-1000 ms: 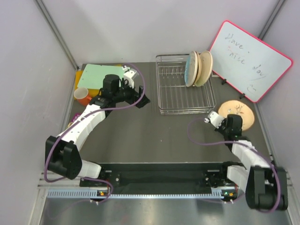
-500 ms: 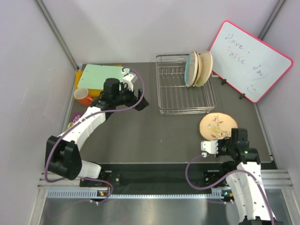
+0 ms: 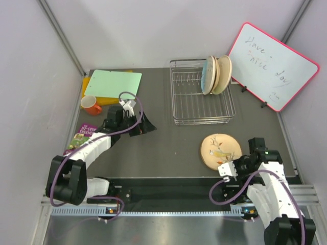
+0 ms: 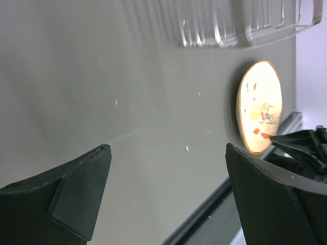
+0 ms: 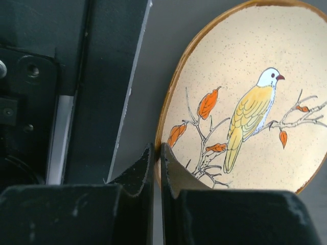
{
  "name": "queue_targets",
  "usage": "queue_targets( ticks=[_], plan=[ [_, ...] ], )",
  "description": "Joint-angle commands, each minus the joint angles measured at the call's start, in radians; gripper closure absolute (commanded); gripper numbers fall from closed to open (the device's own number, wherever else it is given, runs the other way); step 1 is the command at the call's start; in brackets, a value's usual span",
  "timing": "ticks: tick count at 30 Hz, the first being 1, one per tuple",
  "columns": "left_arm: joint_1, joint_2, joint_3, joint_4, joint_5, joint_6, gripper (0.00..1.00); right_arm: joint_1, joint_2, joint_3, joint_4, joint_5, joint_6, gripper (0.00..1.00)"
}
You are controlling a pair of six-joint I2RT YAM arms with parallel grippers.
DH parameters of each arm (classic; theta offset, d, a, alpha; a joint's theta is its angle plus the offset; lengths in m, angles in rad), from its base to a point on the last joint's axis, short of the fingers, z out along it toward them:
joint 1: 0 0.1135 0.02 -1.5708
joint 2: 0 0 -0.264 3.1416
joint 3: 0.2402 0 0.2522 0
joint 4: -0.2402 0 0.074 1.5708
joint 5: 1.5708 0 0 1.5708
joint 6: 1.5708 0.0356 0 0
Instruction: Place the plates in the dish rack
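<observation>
A peach plate [image 3: 219,150] with a bird and sprig drawing lies low at the table's front right; I cannot tell whether it rests on the table. My right gripper [image 3: 236,163] is shut on its near rim, the jaws pinching the edge in the right wrist view [image 5: 157,149], where the plate [image 5: 250,102] fills the right side. The chrome dish rack [image 3: 196,107] stands at the back centre. A light blue plate [image 3: 208,75] and paler plates [image 3: 224,74] stand upright at its right end. My left gripper [image 3: 146,125] is open and empty over bare table [image 4: 166,148]. The peach plate also shows there [image 4: 259,113].
A pink-framed whiteboard [image 3: 273,64] leans at the back right. An orange mug [image 3: 91,105], a green cutting board [image 3: 115,83] and a book [image 3: 79,138] sit at the left. A black rail [image 3: 173,186] runs along the near edge.
My right gripper has dragged the peach plate from beside the whiteboard leftward and nearer, to the front right. My left arm has drawn back toward the near left.
</observation>
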Motion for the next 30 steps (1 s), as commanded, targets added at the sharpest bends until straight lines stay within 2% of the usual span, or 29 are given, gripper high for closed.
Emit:
queue_targets(
  ticks=[1,9,11,12,15,19,24,27,28,29,30],
  plan=[
    [0.002,-0.033,-0.047,0.108,0.053,-0.103,0.03,0.022,0.059,0.008,0.005,-0.140,-0.780,1.00],
    [0.002,0.037,-0.030,0.134,0.040,-0.079,0.04,0.148,0.231,0.005,0.257,-0.202,-0.782,0.99],
    [0.002,0.060,-0.025,0.136,0.050,-0.077,0.02,0.153,0.242,0.004,0.288,-0.209,-0.780,0.82],
    [0.002,0.066,-0.015,0.124,0.053,-0.069,0.01,0.151,0.242,0.008,0.289,-0.209,-0.771,0.66],
    [0.000,0.079,0.022,0.094,0.068,-0.040,0.01,0.110,0.210,0.048,0.285,-0.191,-0.667,0.49],
    [-0.035,0.089,0.053,0.035,0.028,0.026,0.01,-0.016,0.146,0.088,0.236,-0.179,-0.587,0.45],
    [-0.119,0.082,0.028,0.045,-0.010,0.046,0.01,-0.183,0.110,0.099,0.255,-0.144,-0.359,0.46],
    [-0.170,0.097,0.021,0.045,-0.012,0.059,0.03,-0.273,0.122,0.108,0.266,-0.139,-0.282,0.46],
    [-0.196,0.102,0.018,0.054,0.000,0.063,0.03,-0.283,0.125,0.117,0.301,-0.139,-0.232,0.46],
    [-0.214,0.111,0.014,0.085,0.007,0.063,0.05,-0.283,0.145,0.129,0.337,-0.143,-0.041,0.46],
    [-0.231,0.115,0.014,0.097,0.007,0.063,0.05,-0.283,0.162,0.160,0.389,-0.144,0.082,0.46]
  ],
)
